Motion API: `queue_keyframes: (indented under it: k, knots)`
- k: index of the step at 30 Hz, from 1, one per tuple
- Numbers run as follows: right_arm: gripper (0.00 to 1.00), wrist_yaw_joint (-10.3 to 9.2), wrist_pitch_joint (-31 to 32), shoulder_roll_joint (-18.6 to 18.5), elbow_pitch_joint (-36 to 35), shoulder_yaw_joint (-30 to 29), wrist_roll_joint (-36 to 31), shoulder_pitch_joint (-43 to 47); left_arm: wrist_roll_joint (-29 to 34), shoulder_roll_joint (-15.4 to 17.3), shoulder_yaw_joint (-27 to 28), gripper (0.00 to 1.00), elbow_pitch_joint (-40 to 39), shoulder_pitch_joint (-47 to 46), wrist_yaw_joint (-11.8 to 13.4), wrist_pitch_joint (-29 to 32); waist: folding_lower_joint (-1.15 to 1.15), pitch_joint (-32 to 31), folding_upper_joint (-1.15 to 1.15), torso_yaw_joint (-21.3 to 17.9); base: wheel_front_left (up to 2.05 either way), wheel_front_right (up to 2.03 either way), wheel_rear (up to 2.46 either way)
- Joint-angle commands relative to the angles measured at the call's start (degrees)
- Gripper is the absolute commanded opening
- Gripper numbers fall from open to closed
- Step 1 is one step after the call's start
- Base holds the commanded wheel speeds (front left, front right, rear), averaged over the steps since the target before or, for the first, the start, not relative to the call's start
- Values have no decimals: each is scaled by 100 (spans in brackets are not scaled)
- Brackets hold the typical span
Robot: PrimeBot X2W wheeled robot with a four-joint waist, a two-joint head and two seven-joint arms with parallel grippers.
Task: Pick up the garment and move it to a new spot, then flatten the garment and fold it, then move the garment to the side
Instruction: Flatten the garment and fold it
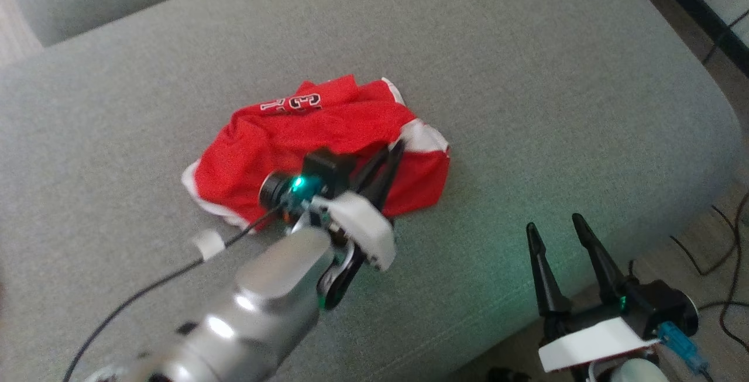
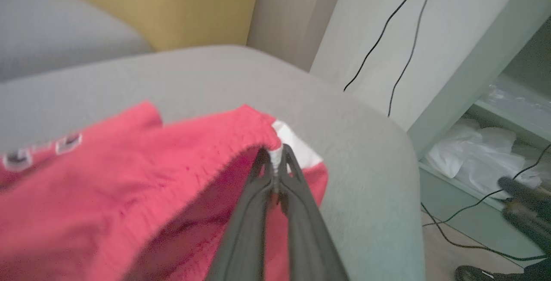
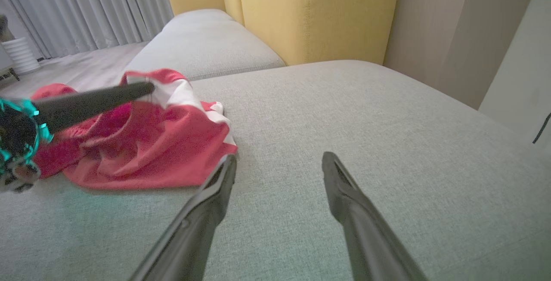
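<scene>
The garment (image 1: 304,136) is a crumpled red piece with white trim and lettering, lying mid-cushion on the grey sofa seat (image 1: 526,78). My left gripper (image 1: 398,147) reaches over it from the lower left. In the left wrist view the left gripper (image 2: 275,154) is shut on the garment's (image 2: 107,177) red-and-white edge, which is pinched and slightly lifted. My right gripper (image 1: 555,224) stands open near the cushion's front edge, right of the garment and apart from it. Along the right gripper (image 3: 280,158), the garment (image 3: 150,143) lies ahead on the left, with the left gripper's fingertips (image 3: 146,87) above it.
A second grey cushion (image 3: 202,40) and a yellow backrest (image 3: 318,10) lie beyond the garment. The seat's rounded right edge (image 1: 720,130) drops to a floor with black cables (image 1: 725,276). A white shelf unit holding pale bags (image 2: 473,152) stands past that edge.
</scene>
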Motion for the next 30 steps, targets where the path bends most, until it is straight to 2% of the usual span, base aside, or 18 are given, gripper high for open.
queue_keyframes:
  k: [1,6,10,13,16,22,27,30]
  knots:
    - [100,39,-22,-43,-114,97,-33,-110,-50,-13,6,0,-324,-635,-28,-111,0,-230,0,70,0,0,0]
    - [100,39,-22,-43,-86,159,-181,-12,-37,-13,-145,0,-527,-1467,9,-179,0,-679,0,153,0,0,0]
    - [100,39,-22,-43,-53,227,-343,189,-78,-13,-91,0,-569,-2197,0,-228,0,-1111,0,389,0,0,0]
    - [100,39,-22,-43,-91,180,-415,295,9,-12,1,0,-526,-2530,-61,-254,0,-1265,0,693,0,0,0]
    - [100,39,-22,-43,-158,83,-438,343,-23,72,90,0,-535,-2535,-248,-261,0,-1273,0,1106,0,0,0]
    - [100,39,-22,-43,-254,-96,-436,380,-152,729,-166,0,-763,-1723,-430,-51,0,-1073,0,1948,0,0,0]
    - [100,39,-22,-43,-289,-155,-443,300,-203,1448,-415,0,-890,-780,-345,44,0,-826,0,2429,0,0,0]
    - [100,39,-22,-44,-290,-215,-392,193,-214,1728,-460,0,-947,-456,-287,2,0,-720,0,2625,0,0,0]
